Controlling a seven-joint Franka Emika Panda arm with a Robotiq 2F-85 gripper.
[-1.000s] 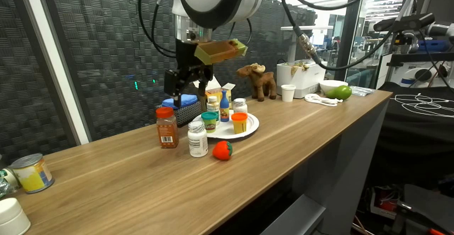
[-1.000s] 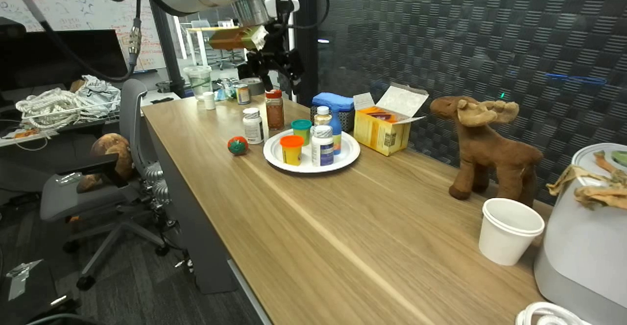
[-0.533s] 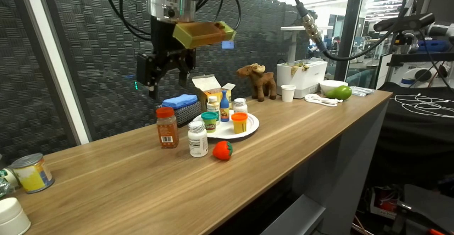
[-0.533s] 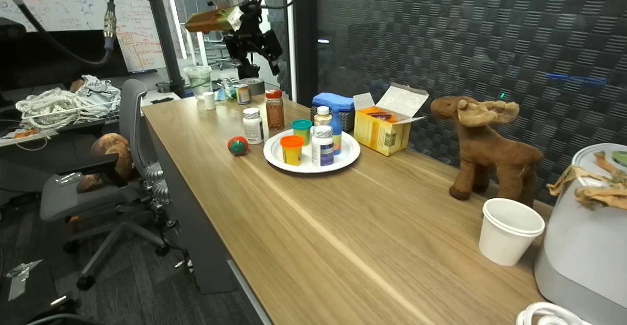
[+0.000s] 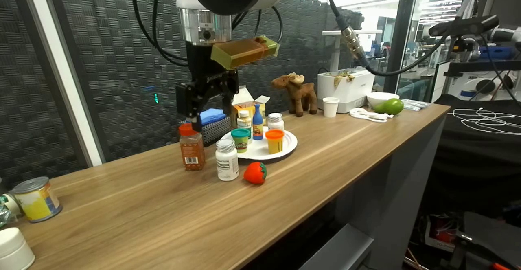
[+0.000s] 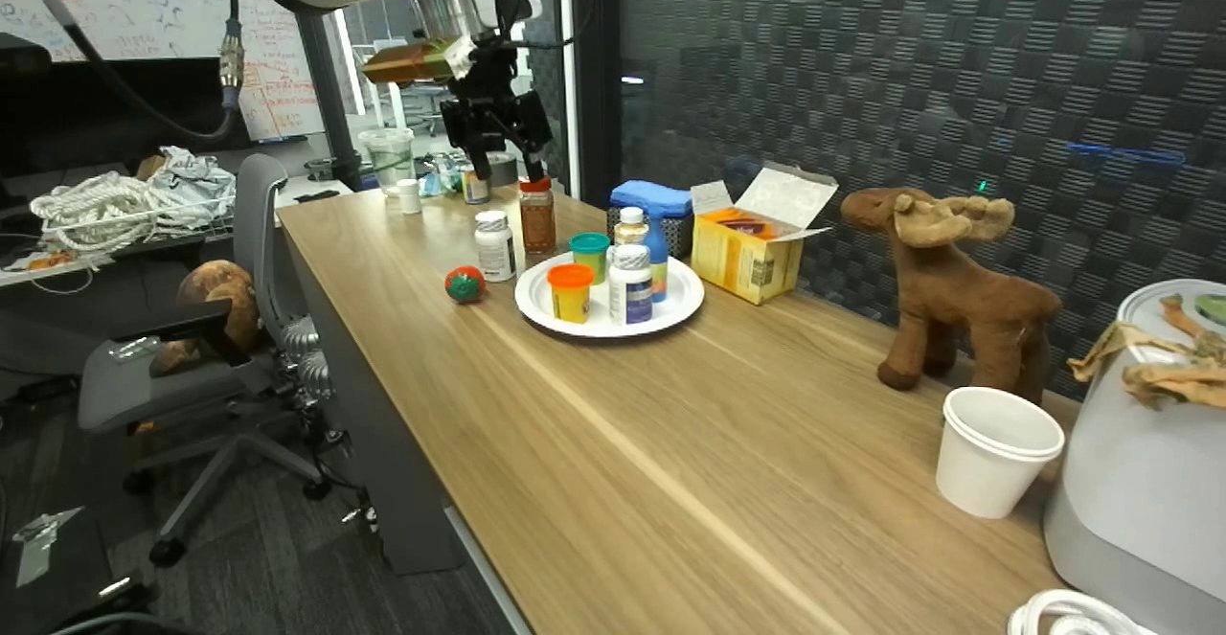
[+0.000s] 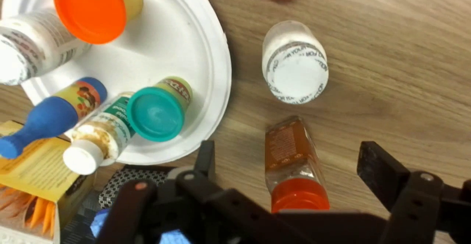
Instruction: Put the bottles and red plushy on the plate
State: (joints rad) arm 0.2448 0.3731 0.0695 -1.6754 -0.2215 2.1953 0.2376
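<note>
My gripper (image 5: 212, 119) is open and empty, above the red-brown bottle with a red cap (image 5: 192, 150). In the wrist view the open gripper (image 7: 287, 150) has this bottle (image 7: 290, 148) between its spread fingers, not touching them. A white bottle (image 5: 227, 160) stands on the table between the red-brown bottle and the red plushy (image 5: 255, 173). The white plate (image 5: 290, 141) holds a green-capped jar (image 5: 240, 140), an orange-capped jar (image 5: 274, 141), a white-capped bottle (image 7: 99, 137), a blue bottle (image 7: 55, 117) and another white bottle (image 6: 631, 285).
A yellow carton box (image 6: 747, 257) and a patterned box with a blue cloth (image 6: 651, 197) stand behind the plate. A brown plush moose (image 6: 948, 290), a paper cup (image 6: 996, 453) and a white appliance (image 5: 346, 88) stand farther along. A can (image 5: 37, 198) stands at the table's other end.
In both exterior views my gripper first rose and moved away from the plate, then came down over the red-brown bottle. The things on the table and plate have not moved.
</note>
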